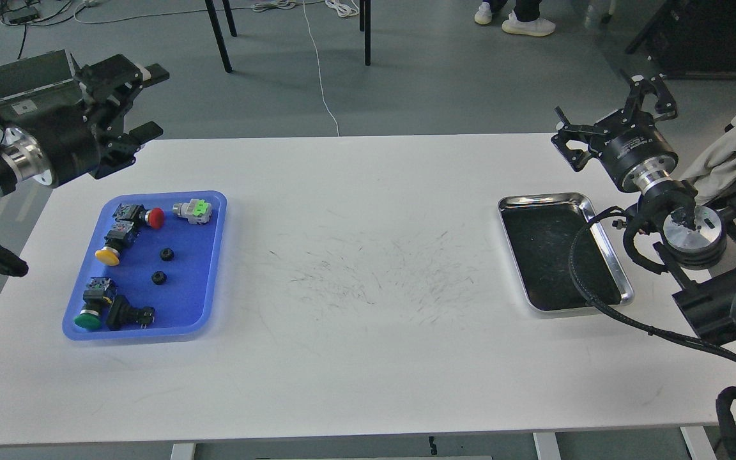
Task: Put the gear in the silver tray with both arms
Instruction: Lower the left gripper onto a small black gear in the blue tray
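Note:
Two small black gears (pixel 166 254) (pixel 159 277) lie in the blue tray (pixel 199 287) at the table's left. The silver tray (pixel 540 199) lies at the right, its dark floor bare. My left gripper (pixel 151 102) is open and empty, held above the table's far left corner, beyond the blue tray and well away from the gears. My right gripper (pixel 607 114) is open and empty, held above the table's far right edge, just beyond the silver tray.
The blue tray also holds a red push button (pixel 156 218), a yellow one (pixel 107 257), a green one (pixel 88 319), a grey-green part (pixel 193 209) and a black part (pixel 130 314). A green crate (pixel 29 83) stands on the floor at left. Beige cloth (pixel 719 160) hangs at right.

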You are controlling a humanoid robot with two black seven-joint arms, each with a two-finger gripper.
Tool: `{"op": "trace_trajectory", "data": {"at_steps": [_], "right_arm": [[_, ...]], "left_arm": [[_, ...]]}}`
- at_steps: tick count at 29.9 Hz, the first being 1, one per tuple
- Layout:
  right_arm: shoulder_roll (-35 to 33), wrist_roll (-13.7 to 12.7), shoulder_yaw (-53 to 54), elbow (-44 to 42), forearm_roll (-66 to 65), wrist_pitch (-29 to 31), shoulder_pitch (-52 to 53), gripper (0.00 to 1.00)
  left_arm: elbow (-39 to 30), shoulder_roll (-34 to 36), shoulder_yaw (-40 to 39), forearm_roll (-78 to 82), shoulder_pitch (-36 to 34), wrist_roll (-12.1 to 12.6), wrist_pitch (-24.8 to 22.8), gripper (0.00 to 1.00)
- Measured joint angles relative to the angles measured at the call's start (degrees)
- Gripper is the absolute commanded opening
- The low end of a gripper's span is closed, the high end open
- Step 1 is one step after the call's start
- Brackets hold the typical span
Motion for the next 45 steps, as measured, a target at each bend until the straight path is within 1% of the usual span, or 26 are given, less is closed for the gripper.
{"op": "trace_trajectory", "data": {"at_steps": [4, 8, 11, 17, 23, 29, 34, 45], "right_arm": [[0.1, 0.0, 0.1, 0.0, 0.0, 0.0, 0.0, 0.99], [0.1, 0.0, 0.1, 0.0, 0.0, -0.1, -0.1, 0.99], [0.1, 0.0, 0.1, 0.0, 0.0, -0.1, -0.1, 0.99], [0.1, 0.0, 0.1, 0.0, 0.0, 0.0, -0.1, 0.99], [0.1, 0.0, 0.1, -0.1, 0.0, -0.2, -0.1, 0.99], [0.2, 0.0, 0.1, -0.2, 0.0, -0.3, -0.1, 0.99], [0.3, 0.0, 0.1, -0.4, 0.0, -0.4, -0.1, 0.99], [0.2, 0.0, 0.1, -0.6, 0.0, -0.4, -0.1, 0.99]], "left_arm": [[-3.2, 3.0, 2.7, 15.2, 0.3, -0.1, -0.1, 0.99], [-3.5, 3.0, 4.8, 25.5, 0.4, 0.1, 0.4, 0.99], [-3.1, 1.6, 7.0, 33.0, 0.4, 0.4, 0.4, 0.99], [-0.8, -1.4, 10.3, 45.5, 0.6, 0.4, 0.8, 0.99], [3.4, -3.9, 13.8, 55.6, 0.7, 0.4, 3.2, 0.98], [8.8, -7.2, 17.1, 58.0, 0.8, 0.4, 5.9, 0.96], [12.8, -10.5, 17.6, 58.0, 0.9, 0.2, 7.0, 0.96], [16.3, -13.9, 18.0, 60.5, 3.7, 0.5, 8.7, 0.92]]}}
